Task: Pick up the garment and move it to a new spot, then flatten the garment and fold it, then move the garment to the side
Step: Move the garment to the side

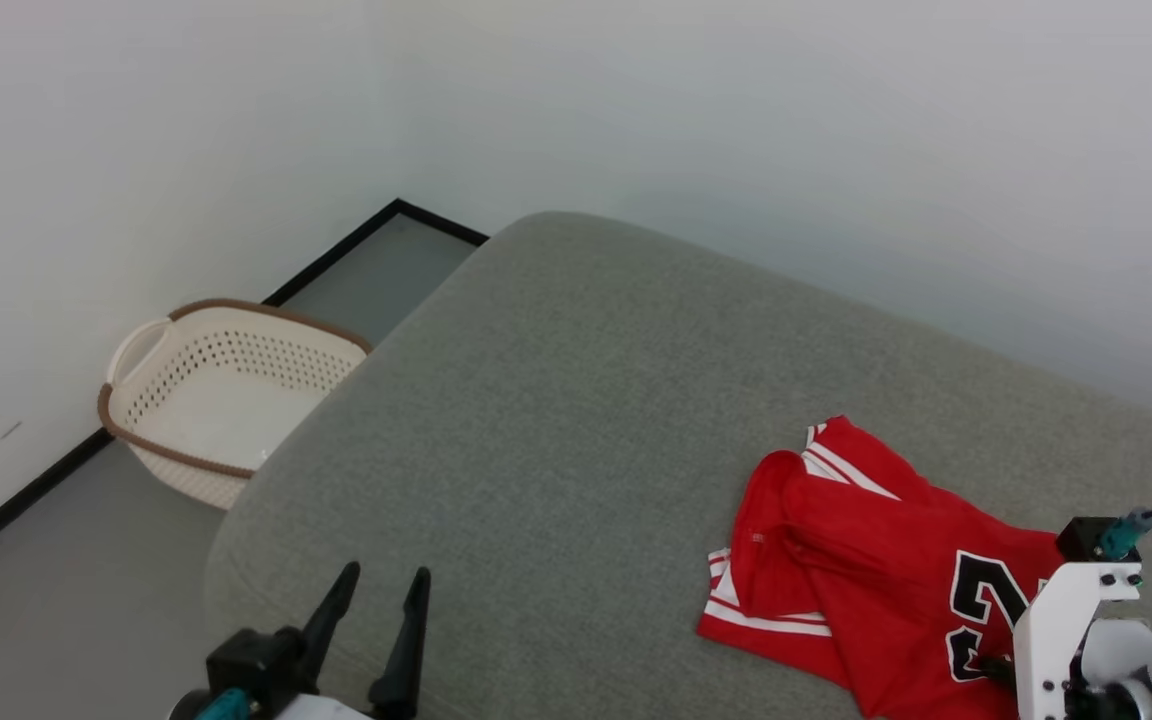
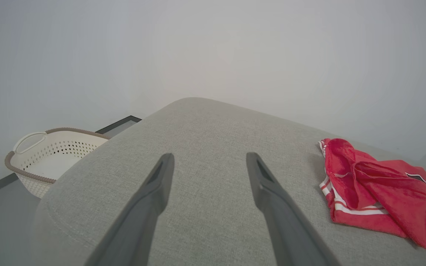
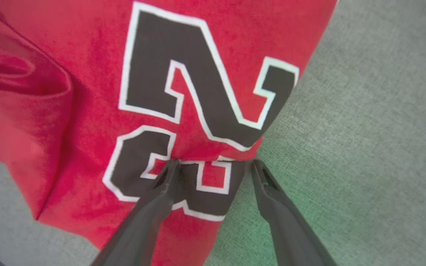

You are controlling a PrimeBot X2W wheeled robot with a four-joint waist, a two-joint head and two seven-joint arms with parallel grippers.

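Your right gripper (image 3: 213, 166) is wide open around the red jersey's (image 3: 87, 140) edge; pinch too little cloth and it slips.

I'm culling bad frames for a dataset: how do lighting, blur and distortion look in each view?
Head view: soft even light, no glare, the garment sharp. Left wrist view: paler and hazy, wide-angle bulge in the grey cushion, left gripper soft toward the bottom edge. Right wrist view: close-up, the garment's folded side blurred, a greenish cast on the cushion beside the right gripper.
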